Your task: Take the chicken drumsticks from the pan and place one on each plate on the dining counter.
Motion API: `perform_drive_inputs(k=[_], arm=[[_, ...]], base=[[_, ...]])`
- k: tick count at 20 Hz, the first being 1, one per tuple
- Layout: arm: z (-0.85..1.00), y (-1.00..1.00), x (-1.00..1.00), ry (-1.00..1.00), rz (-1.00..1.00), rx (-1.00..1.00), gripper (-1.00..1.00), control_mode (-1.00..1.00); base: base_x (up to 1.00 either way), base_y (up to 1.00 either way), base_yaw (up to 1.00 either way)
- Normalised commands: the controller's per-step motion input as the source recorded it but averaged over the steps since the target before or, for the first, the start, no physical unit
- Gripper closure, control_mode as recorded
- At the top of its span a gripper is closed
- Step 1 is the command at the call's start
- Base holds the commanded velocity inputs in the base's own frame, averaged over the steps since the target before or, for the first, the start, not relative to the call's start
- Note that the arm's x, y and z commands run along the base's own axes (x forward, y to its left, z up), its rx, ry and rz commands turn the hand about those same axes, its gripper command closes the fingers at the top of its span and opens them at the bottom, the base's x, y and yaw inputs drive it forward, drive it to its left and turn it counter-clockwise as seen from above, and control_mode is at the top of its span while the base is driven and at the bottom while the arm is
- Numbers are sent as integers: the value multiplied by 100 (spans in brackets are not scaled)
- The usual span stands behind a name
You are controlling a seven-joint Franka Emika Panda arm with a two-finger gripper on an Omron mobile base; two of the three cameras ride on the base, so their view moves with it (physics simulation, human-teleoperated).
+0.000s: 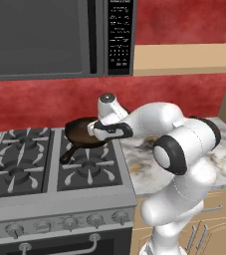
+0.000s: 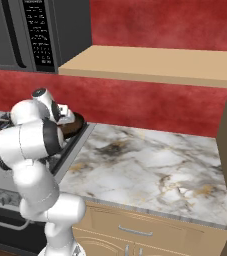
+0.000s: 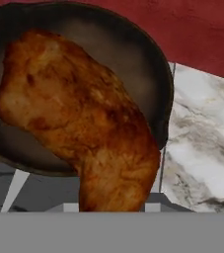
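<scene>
Gripper sits right over the pan on the stove's back right burner. In the hand view a drumstick looms huge, right up against the camera over the pan; whether the jaws are clamped on it I cannot tell. Marble worktop is to the right.

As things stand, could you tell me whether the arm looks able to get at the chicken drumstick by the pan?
Probably yes: the gripper is over the pan on the stove, and the drumstick looms right before the hand camera with nothing between. Whether it is gripped I cannot tell.
</scene>
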Motion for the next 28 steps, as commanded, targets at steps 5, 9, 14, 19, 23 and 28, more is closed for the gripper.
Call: perform_drive_inputs(k=[5, 9, 14, 19, 23, 28], arm=[[62, -35, -77, 12, 0, 0, 100, -100], [33, -44, -97, 1, 0, 0, 100, -100], [25, -45, -99, -12, -2, 0, 100, -100], [22, -47, -97, -9, -7, 0, 100, -100], [27, -46, -100, -1, -13, 5, 100, -100], [31, -44, -98, 0, -12, 11, 100, -100]], base=[[0, 0, 0], [0, 0, 0], [0, 0, 0], [0, 0, 0], [0, 0, 0], [0, 0, 0]])
